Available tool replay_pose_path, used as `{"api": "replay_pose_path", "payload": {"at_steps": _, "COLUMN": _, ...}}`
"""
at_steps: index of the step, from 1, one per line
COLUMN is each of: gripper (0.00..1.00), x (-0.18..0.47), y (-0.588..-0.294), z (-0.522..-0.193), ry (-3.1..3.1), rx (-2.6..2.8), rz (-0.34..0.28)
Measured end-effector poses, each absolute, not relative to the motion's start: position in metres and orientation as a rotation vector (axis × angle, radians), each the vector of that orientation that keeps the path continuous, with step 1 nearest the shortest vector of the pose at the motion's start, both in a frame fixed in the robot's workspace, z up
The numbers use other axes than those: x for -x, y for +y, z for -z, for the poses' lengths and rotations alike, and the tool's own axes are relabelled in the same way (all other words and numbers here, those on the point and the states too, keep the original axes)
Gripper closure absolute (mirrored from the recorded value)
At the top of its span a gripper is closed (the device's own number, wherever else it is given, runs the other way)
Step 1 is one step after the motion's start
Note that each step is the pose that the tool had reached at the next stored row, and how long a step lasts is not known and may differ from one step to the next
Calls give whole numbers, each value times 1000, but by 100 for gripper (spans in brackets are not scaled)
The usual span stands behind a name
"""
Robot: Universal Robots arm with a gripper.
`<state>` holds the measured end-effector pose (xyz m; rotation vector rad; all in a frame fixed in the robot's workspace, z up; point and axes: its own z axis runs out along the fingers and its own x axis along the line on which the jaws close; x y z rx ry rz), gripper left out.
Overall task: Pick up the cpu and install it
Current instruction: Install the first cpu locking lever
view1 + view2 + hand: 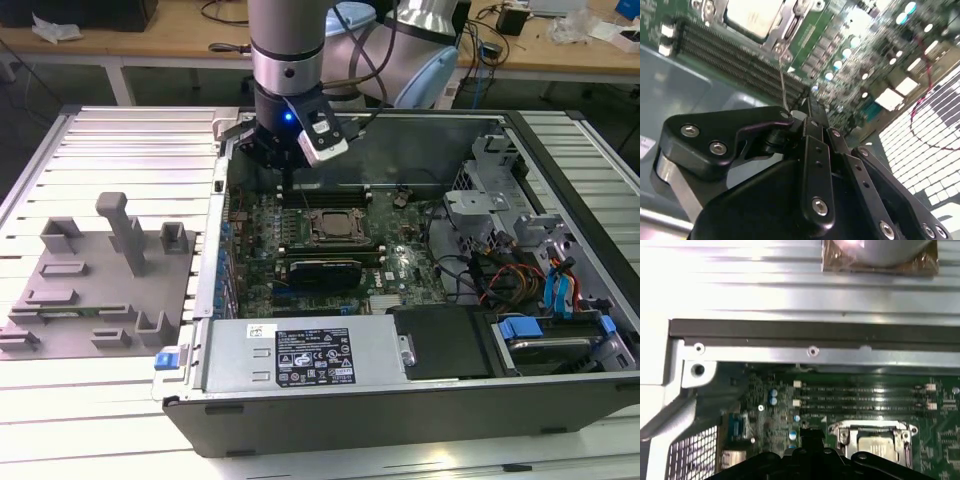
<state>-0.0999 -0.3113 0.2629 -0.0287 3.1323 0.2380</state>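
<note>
The cpu (752, 15), a flat square chip with a pale silver top, lies inside the metal-framed socket (333, 225) on the green motherboard (400, 270); the first wrist view also shows the cpu (875, 446) in the frame. My gripper (287, 185) hangs above the board, just to the exterior view's left of the socket, beside the memory slots (865, 397). In the second wrist view the gripper (811, 104) has its black fingers pressed together with nothing visible between them. It is apart from the cpu.
A grey moulded tray (100, 270) with upright posts sits on the table at the exterior view's left. A long black card (325, 270) lies below the socket. The power supply (300, 355), drive cages (500, 200), cables (510, 280) and case walls (790, 332) surround the board.
</note>
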Motion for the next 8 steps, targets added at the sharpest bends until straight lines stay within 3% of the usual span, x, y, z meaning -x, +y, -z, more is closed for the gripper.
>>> {"api": "replay_pose_path", "payload": {"at_steps": 8, "gripper": 89, "x": 87, "y": -311, "z": -262, "ry": 3136, "rx": 29, "rz": -239}}
